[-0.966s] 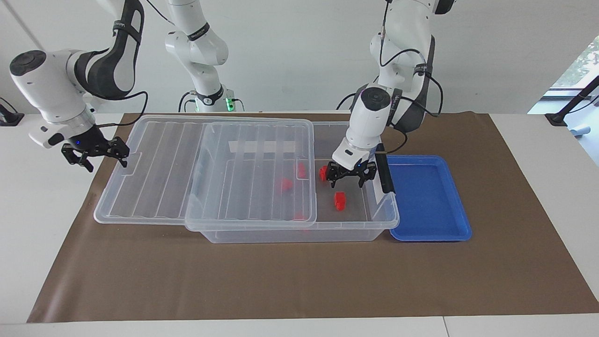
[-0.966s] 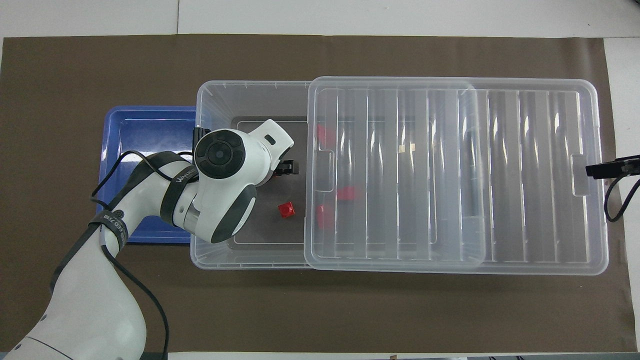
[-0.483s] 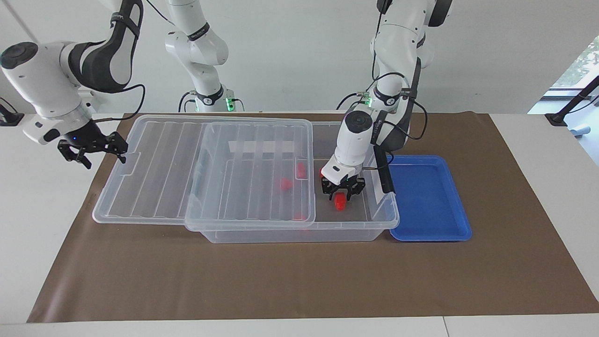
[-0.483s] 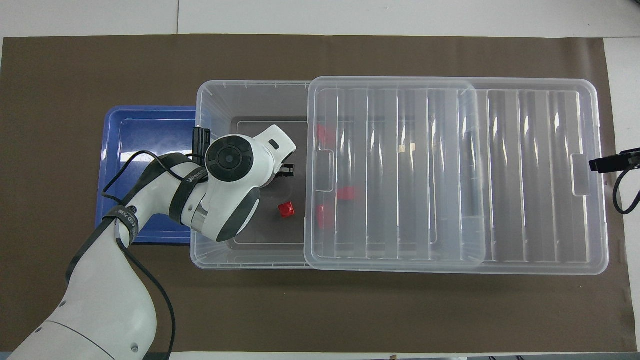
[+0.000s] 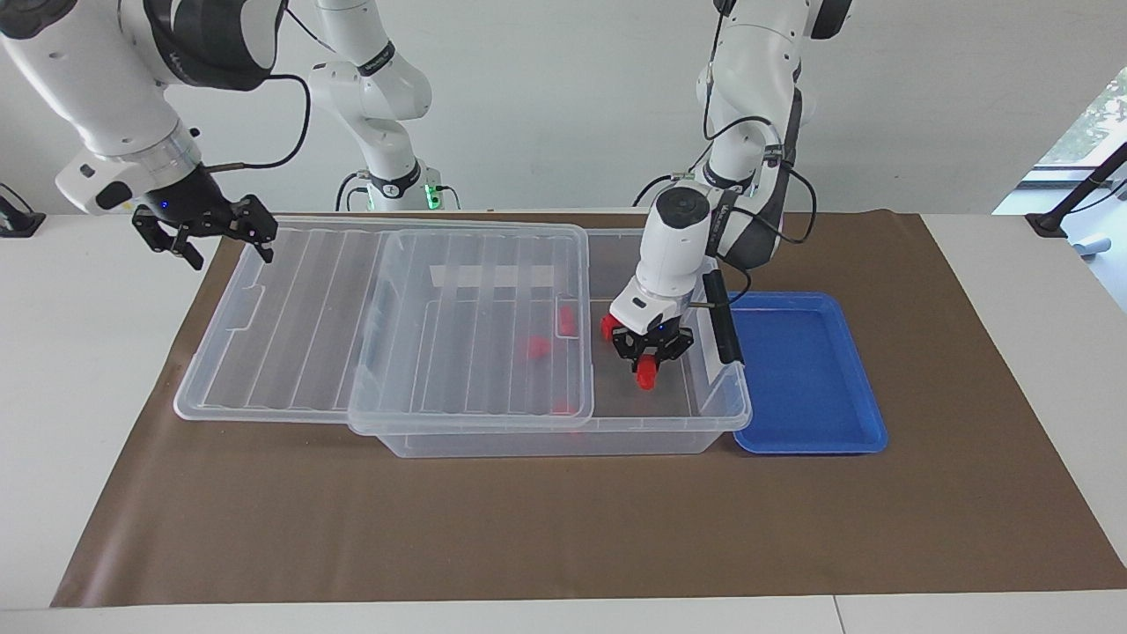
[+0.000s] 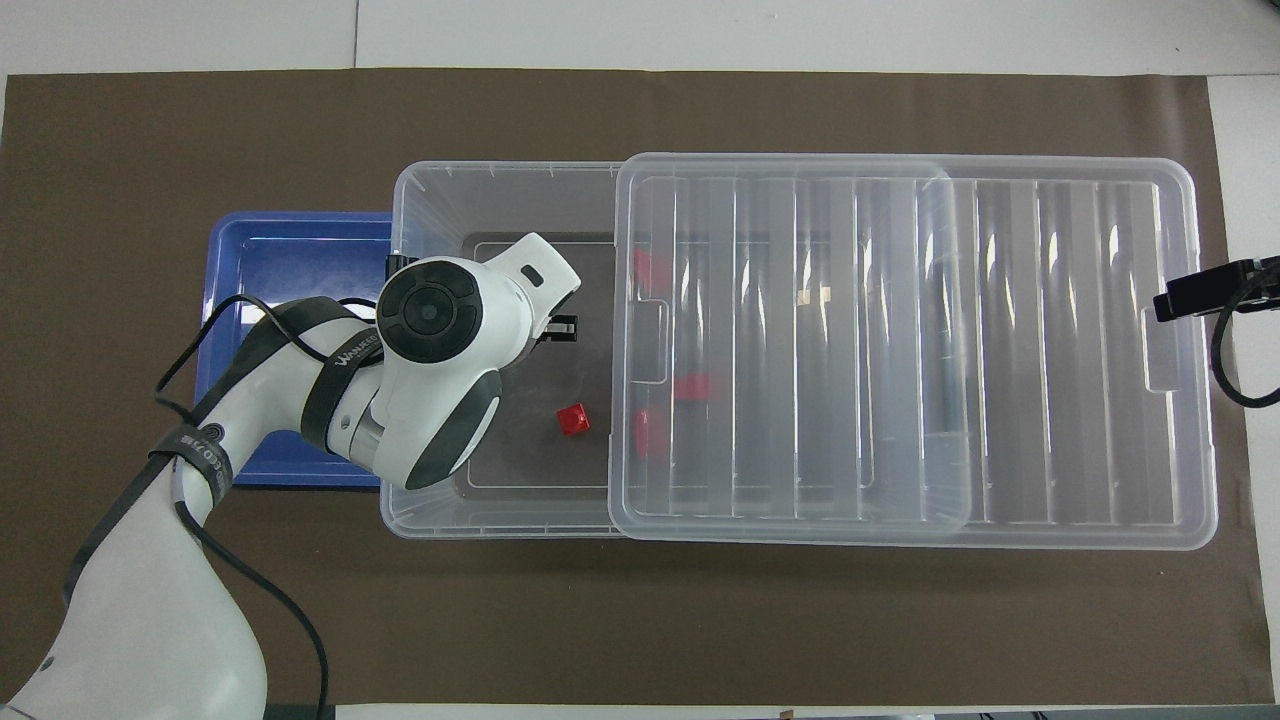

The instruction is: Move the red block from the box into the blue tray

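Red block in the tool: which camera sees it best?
The facing view: the left tool is shut on the red block inside the box. In the overhead view the arm's wrist hides it.

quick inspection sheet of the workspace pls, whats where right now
surface: brown mat on white table.
job's things: box holds the red block that is in the left gripper; other red blocks lie inside, one uncovered, the rest under the lid, which sits offset toward the right arm's end; blue tray beside the box, no block in it.
clutter: nothing seen.
grippers: left gripper shut on the block, down inside the box; right gripper open over the lid's end, rising.
cables: black cables loop along both arms.
surroundings: white wall, window at one edge.
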